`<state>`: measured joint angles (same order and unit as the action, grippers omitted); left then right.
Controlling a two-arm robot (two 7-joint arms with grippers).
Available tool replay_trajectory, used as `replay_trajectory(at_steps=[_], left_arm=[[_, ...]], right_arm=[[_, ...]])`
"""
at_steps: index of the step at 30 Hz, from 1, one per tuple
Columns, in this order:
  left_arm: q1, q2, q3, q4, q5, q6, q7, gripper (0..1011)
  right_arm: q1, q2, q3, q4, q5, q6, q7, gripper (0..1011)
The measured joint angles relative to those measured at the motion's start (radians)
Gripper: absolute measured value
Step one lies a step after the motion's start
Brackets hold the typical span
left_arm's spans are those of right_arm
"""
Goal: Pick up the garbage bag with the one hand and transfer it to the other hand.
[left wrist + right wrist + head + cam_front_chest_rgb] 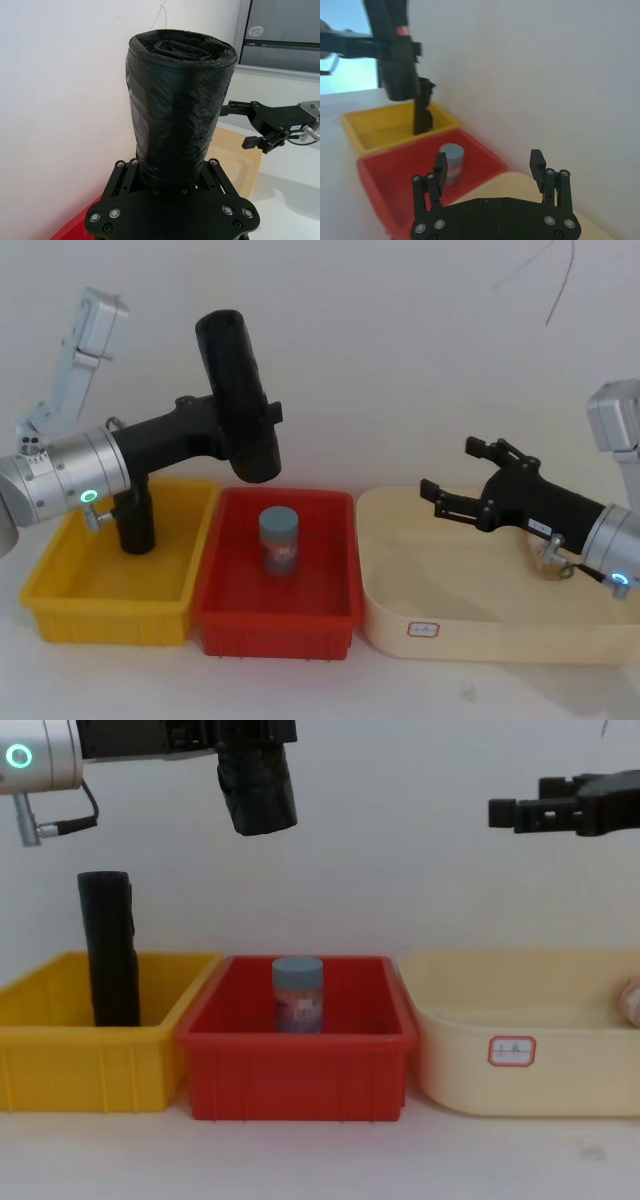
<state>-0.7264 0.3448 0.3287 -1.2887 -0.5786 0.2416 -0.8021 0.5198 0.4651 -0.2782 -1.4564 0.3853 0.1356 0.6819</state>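
The garbage bag (238,390), a black rolled cylinder, hangs tilted in the air above the seam between the yellow and red bins. My left gripper (247,426) is shut on its lower half. In the left wrist view the roll (177,105) rises from between the jaws, and in the chest view it (257,785) sits high at the top. My right gripper (448,467) hovers open and holds nothing above the cream tray (470,640), off to the right of the roll and pointing toward it. It also appears in the right wrist view (488,160) and the chest view (520,805).
A second black roll (135,520) stands upright in the yellow bin (100,620). A blue-lidded jar (278,540) stands in the red bin (275,630). A small pale object (550,560) lies in the cream tray near my right wrist.
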Motion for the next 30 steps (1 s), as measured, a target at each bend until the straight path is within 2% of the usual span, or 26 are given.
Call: replay_trajectory(at_steps=[6,14,22,30], left_arm=[[0.001,0.001,0.002,0.002,-0.004,-0.002,-0.003,421],[-0.012,-0.002,0.011,0.015,-0.006,-0.011,-0.012,421],[-0.054,-0.015,0.033,0.070,-0.008,-0.032,-0.049,421],[-0.109,-0.034,0.062,0.150,-0.006,-0.052,-0.092,421]], right_arm=[[0.025,-0.003,-0.018,0.031,0.028,-0.028,0.066,1001],[0.042,-0.013,-0.037,0.045,0.035,-0.039,0.076,1001],[0.075,-0.042,-0.065,0.073,0.033,-0.043,0.069,1001],[0.131,-0.079,-0.100,0.134,0.049,-0.054,0.118,1001]])
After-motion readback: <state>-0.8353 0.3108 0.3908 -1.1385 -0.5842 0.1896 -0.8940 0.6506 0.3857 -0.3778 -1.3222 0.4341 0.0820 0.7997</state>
